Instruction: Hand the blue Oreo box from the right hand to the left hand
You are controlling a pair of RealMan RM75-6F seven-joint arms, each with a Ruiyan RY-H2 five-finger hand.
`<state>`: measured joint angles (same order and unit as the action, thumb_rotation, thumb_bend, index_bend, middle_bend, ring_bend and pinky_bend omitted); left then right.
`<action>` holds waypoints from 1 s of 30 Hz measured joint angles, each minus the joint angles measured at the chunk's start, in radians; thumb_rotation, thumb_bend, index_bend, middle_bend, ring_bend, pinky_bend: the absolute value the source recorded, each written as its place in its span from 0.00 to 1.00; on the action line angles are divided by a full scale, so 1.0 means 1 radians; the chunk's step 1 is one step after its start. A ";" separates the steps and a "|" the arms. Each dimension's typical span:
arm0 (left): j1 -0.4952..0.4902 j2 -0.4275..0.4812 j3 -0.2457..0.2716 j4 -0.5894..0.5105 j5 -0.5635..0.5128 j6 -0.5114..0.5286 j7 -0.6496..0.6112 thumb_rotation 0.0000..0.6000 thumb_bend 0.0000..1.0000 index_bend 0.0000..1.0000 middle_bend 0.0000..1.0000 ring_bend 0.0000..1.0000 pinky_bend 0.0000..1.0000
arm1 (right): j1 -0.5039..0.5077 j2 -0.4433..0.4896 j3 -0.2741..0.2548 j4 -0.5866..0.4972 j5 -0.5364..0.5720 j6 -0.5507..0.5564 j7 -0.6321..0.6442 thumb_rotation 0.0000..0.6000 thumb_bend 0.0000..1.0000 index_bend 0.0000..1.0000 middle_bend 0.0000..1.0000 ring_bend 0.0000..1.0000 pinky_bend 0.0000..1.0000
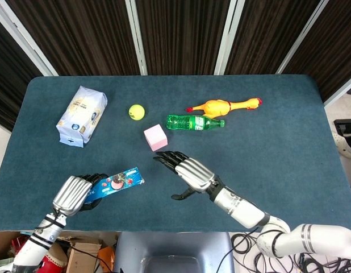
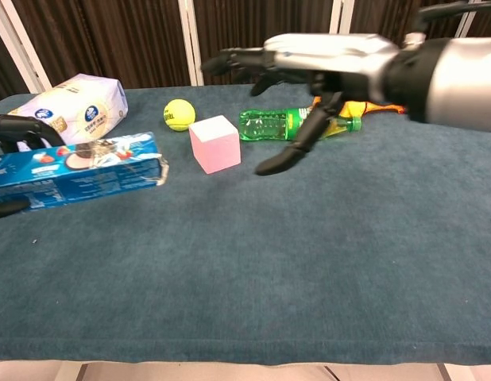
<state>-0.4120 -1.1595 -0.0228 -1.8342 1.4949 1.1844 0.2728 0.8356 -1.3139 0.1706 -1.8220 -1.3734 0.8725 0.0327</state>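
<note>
judging the handover done, we saw the left robot hand gripping the blue oreo box, the right robot hand spread open apart from it; next we needed only a steady hold.

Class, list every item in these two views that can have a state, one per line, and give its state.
blue Oreo box: held off the table by the left hand
left hand: grips the box
right hand: fingers spread, holds nothing
green bottle: lying on its side, capped
rubber chicken: lying flat
white bag: lying flat
pink cube: resting on the table
tennis ball: at rest
</note>
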 measured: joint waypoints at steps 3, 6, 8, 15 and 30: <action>0.010 0.006 0.003 0.058 0.011 0.018 -0.042 1.00 0.34 0.61 0.71 0.73 0.73 | -0.056 0.047 -0.045 0.006 -0.112 0.078 0.047 1.00 0.06 0.00 0.00 0.00 0.11; 0.023 -0.002 0.008 0.126 0.027 0.044 -0.074 1.00 0.34 0.60 0.70 0.72 0.73 | -0.122 0.078 -0.102 0.053 -0.217 0.186 0.105 1.00 0.06 0.00 0.00 0.00 0.11; 0.032 -0.018 0.011 0.178 0.036 0.059 -0.096 1.00 0.34 0.60 0.70 0.71 0.72 | -0.166 0.092 -0.142 0.113 -0.269 0.256 0.147 1.00 0.07 0.00 0.00 0.00 0.11; 0.048 -0.095 0.020 0.358 0.036 0.067 -0.153 1.00 0.35 0.60 0.69 0.70 0.72 | -0.289 0.110 -0.254 0.325 -0.377 0.403 0.270 1.00 0.06 0.00 0.00 0.00 0.11; 0.090 -0.212 0.058 0.589 0.042 0.075 -0.276 1.00 0.35 0.59 0.65 0.66 0.69 | -0.546 0.061 -0.269 0.430 -0.309 0.619 0.010 1.00 0.06 0.00 0.00 0.00 0.11</action>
<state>-0.3222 -1.3711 0.0350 -1.2451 1.5371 1.2598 -0.0028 0.2895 -1.2526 -0.0987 -1.3924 -1.6828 1.4913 0.0423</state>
